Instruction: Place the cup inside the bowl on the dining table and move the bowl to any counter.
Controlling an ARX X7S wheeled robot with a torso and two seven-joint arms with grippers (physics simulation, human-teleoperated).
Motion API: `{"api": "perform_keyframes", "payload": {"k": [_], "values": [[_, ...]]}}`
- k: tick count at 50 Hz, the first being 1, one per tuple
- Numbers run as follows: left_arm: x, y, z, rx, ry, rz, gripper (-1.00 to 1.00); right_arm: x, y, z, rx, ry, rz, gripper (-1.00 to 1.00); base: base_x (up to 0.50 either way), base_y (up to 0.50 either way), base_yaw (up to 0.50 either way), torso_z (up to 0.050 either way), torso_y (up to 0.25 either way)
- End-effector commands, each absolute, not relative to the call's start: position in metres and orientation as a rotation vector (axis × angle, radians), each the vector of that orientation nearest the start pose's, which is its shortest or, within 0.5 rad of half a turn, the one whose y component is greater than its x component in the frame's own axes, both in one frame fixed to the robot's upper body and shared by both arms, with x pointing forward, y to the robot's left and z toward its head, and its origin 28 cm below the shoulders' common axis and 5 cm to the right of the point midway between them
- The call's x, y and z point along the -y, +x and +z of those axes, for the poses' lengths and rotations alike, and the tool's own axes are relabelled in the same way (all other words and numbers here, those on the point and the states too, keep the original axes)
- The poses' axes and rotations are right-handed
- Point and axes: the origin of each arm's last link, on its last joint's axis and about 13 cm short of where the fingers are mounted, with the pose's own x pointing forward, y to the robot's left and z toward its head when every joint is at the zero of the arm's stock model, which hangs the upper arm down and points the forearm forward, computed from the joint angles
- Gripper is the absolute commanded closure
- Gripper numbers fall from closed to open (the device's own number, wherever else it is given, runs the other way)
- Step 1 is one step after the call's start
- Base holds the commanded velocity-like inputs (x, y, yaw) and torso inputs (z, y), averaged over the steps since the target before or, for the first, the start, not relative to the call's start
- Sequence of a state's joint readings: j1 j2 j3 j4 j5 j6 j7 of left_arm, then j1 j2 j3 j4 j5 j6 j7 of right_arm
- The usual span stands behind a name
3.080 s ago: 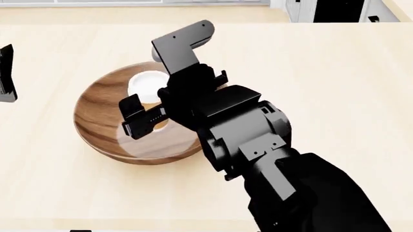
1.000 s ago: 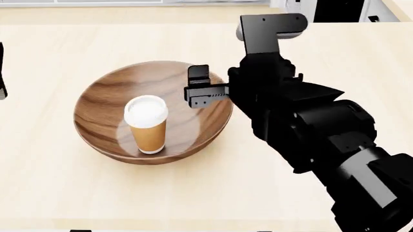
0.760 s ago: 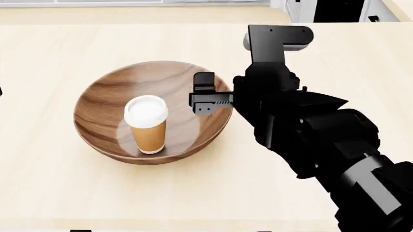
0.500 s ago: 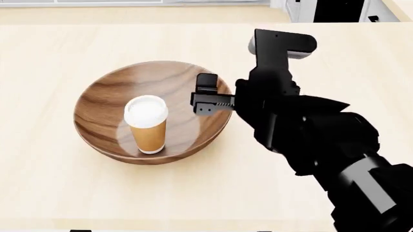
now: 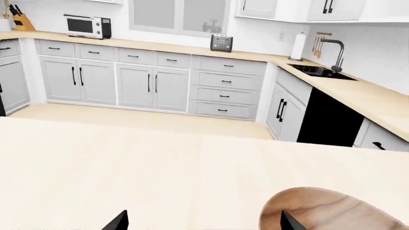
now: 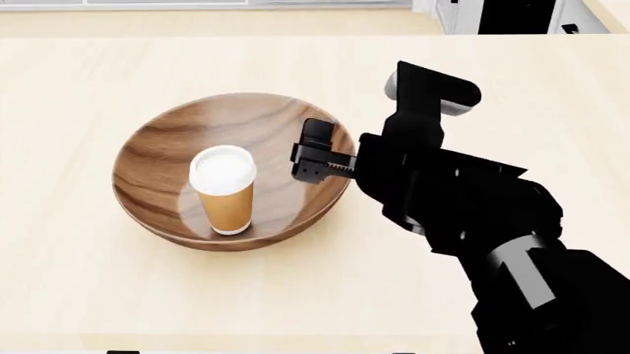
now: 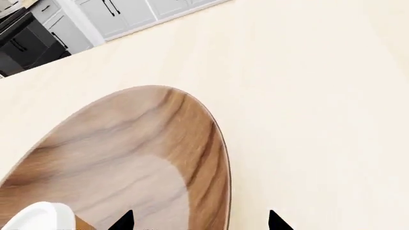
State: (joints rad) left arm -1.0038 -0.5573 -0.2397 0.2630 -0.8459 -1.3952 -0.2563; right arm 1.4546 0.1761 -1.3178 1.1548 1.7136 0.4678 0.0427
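Note:
The tan cup point(image 6: 224, 192) with its white lid stands upright inside the wooden bowl point(image 6: 158, 158), left of the bowl's centre, on the dining table point(image 6: 118, 295). My right gripper point(image 6: 313, 153) hangs open at the bowl's right rim. In the right wrist view its two fingertips point(image 7: 122, 221) straddle that rim of the bowl point(image 7: 214, 158), one over the inside and one over the table, with the cup's lid point(image 7: 35, 218) off to the side. My left gripper point(image 5: 203, 223) is open over bare table point(image 5: 160, 167), the bowl point(image 5: 332, 215) beside one fingertip. A light-tan counter point(image 5: 160, 48) lies beyond.
Beyond the table are white cabinets point(image 5: 147, 81) under the counter, with a microwave point(image 5: 87, 26), a toaster point(image 5: 221, 42) and a paper towel roll point(image 5: 298, 46) on it. A sink with a faucet point(image 5: 317, 70) sits in the side counter point(image 5: 377, 103) above a black dishwasher point(image 5: 329, 120).
The right gripper has let go of the cup, which stands in the bowl. It swung to the bowl's right rim and has edged lower and nearer over the last second.

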Motion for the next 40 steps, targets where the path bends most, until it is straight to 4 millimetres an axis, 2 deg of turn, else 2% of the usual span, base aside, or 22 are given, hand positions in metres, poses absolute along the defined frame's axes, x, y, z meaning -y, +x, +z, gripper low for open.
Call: {"api": "perform_keyframes", "payload": {"k": [1,7,20,23,29,32,40], "values": [[-0.325,0.271,0.286,-0.042,-0.132,0.020,-1.00,0.085,0.413,0.194,-0.557,0.335,0.272,-1.00,0.00,0.00,0.00,0.000,0.000],[-0.326,0.282,0.286,-0.043,-0.128,0.015,-1.00,0.083,0.412,0.186,-0.584,0.327,0.278,-1.00,0.00,0.00,0.00,0.000,0.000],[-0.329,0.288,0.284,-0.043,-0.117,0.009,-1.00,0.078,0.410,0.185,-0.613,0.361,0.295,-1.00,0.00,0.00,0.00,0.000,0.000],[-0.322,0.277,0.286,-0.045,-0.117,0.010,-1.00,0.077,0.410,0.184,-0.618,0.366,0.303,-1.00,0.00,0.00,0.00,0.000,0.000],[-0.324,0.275,0.284,-0.048,-0.118,0.010,-1.00,0.076,0.409,0.183,-0.627,0.380,0.310,-1.00,0.00,0.00,0.00,0.000,0.000],[-0.319,0.280,0.283,-0.050,-0.115,0.008,-1.00,0.075,0.408,0.182,-0.632,0.382,0.313,-1.00,0.00,0.00,0.00,0.000,0.000],[-0.305,0.274,0.280,-0.050,-0.111,0.005,-1.00,0.076,0.408,0.180,-0.635,0.384,0.308,-1.00,0.00,0.00,0.00,0.000,0.000]]}}
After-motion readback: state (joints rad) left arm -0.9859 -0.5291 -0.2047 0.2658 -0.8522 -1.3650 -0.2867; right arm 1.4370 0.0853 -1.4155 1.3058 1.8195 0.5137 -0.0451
